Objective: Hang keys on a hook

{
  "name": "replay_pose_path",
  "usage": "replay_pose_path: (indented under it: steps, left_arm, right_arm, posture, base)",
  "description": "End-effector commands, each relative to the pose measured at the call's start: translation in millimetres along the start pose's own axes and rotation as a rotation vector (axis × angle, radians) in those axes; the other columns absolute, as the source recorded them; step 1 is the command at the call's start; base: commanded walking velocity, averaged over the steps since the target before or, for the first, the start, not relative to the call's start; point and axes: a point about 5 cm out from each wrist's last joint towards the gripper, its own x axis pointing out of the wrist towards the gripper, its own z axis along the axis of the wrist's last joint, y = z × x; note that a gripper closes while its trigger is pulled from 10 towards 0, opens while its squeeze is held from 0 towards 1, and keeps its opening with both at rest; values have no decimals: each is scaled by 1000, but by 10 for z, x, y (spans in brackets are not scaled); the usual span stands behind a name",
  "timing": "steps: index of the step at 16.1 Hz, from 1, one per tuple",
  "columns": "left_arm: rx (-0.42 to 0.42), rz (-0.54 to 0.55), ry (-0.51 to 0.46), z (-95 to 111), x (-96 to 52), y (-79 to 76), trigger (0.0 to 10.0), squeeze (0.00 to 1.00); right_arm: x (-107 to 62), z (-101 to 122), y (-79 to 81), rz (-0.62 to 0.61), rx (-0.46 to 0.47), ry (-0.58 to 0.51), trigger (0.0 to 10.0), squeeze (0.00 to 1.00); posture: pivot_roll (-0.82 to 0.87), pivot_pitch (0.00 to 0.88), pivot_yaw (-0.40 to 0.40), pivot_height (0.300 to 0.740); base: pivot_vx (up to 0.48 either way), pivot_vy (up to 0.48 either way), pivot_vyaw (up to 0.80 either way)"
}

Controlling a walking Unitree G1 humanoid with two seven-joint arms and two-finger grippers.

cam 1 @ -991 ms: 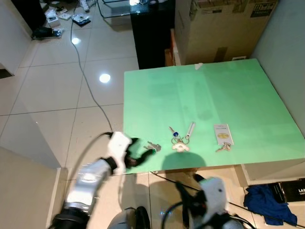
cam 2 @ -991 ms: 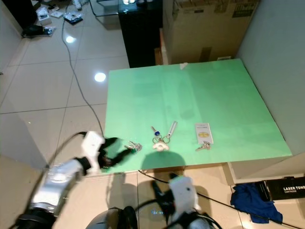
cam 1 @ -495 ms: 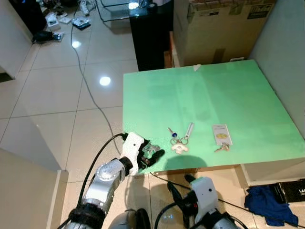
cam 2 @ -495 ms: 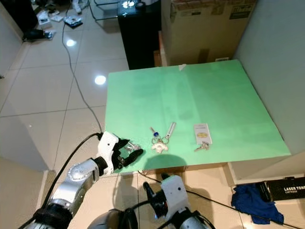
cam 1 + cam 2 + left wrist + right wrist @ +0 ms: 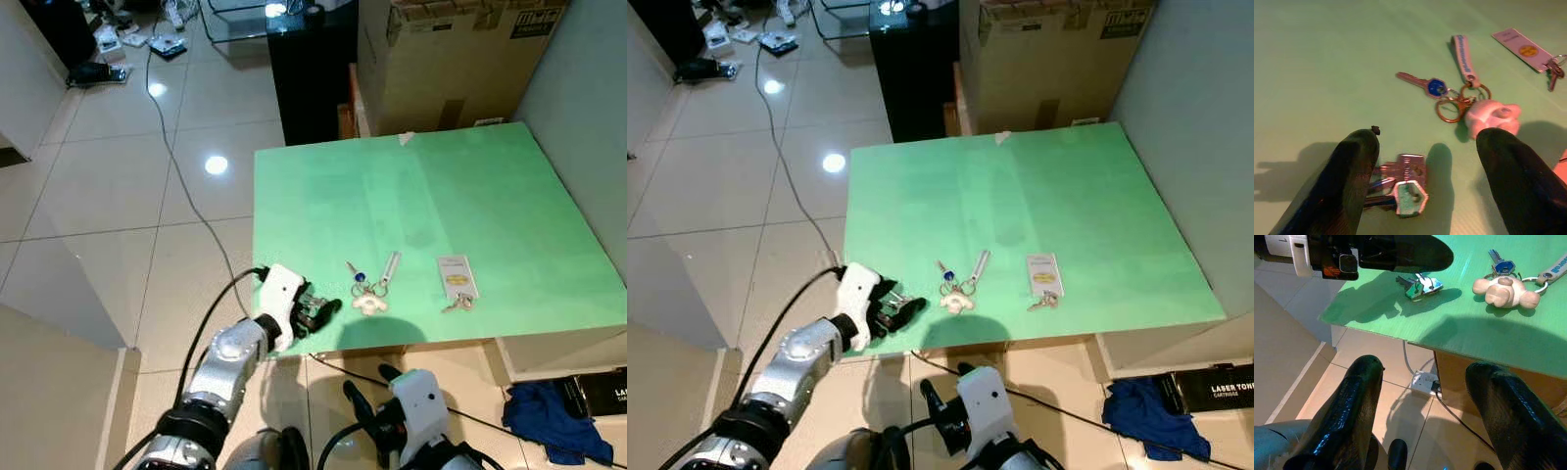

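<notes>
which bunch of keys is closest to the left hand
The small bunch with the green-headed key, lying between the open fingers of the left hand. The bear keyring bunch and the white-tagged keys lie farther right.

Green table (image 5: 460, 186) stood on a pale tiled floor (image 5: 118, 206), with a cardboard box (image 5: 460, 59) and a black cabinet (image 5: 312, 69) behind its far edge. Left tool (image 5: 318, 312) lay at the table's near-left edge, black fingers over a small key bunch (image 5: 313, 309); fingers wide open. Near the front edge lay a second key set (image 5: 368, 285) with blue-headed key, pale strap and beige charm, and, apart to its right, a white tag with keys (image 5: 457, 281). Right tool (image 5: 372, 403) hung below the table edge. Blue cloth (image 5: 549, 416) lay on the floor at lower right. Grey cable (image 5: 176, 157) crossed the tiles.
</notes>
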Motion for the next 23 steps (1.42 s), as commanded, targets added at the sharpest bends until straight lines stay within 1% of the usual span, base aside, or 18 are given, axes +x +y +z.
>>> replay_pose_path:
  steps: [1,5,10,13,16,17,18,19,20,22,23]
  left_arm:
    - [-5,3,32,-104,-33,-11,10000,0]
    - [-15,-8,53,-202,-55,-69,10000,0]
    - [-20,15,69,-240,-39,-68,10000,0]
    - [-35,21,73,-255,25,-139,10000,0]
    - [-47,22,74,-251,157,-295,9961,0]
    - [-45,33,76,-249,183,-312,9725,0]
    - [-44,51,81,-243,213,-320,6902,0]
    - [-45,65,85,-235,236,-325,3804,0]
    - [-43,76,89,-233,248,-324,0,0]
    - [-28,99,106,-264,242,-306,0,0]
    - [-40,108,90,-241,236,-273,0,0]
  right_arm:
    - [-33,-31,34,6,-3,11,10000,0]
    - [-46,-47,40,5,1,17,10000,0]
    - [-56,-45,36,7,0,18,10000,0]
    - [-66,-46,41,10,-1,20,10000,0]
    - [-66,-45,48,11,-1,20,10000,0]
    - [-67,-46,50,11,-1,20,10000,0]
    - [-68,-47,52,11,-1,21,10000,0]
    - [-69,-49,53,10,0,22,10000,0]
    - [-71,-50,53,10,0,23,10000,0]
    - [-76,-55,52,9,0,25,10000,0]
    - [-82,-56,45,8,0,26,10000,0]
  posture:
    - [-266,211,133,727]
    - [-264,218,131,727]
    - [-268,223,125,727]
    - [-270,224,123,727]
    - [-279,224,122,727]
    - [-284,224,122,727]
    - [-288,224,121,727]
    - [-291,224,121,727]
    - [-291,225,122,727]
    - [-291,224,122,727]
    - [-291,224,122,727]
  base:
    - [0,0,0]
    - [0,0,0]
    - [0,0,0]
    - [0,0,0]
    - [0,0,0]
    - [0,0,0]
    - [0,0,0]
    - [0,0,0]
    - [0,0,0]
    - [0,0,0]
    - [0,0,0]
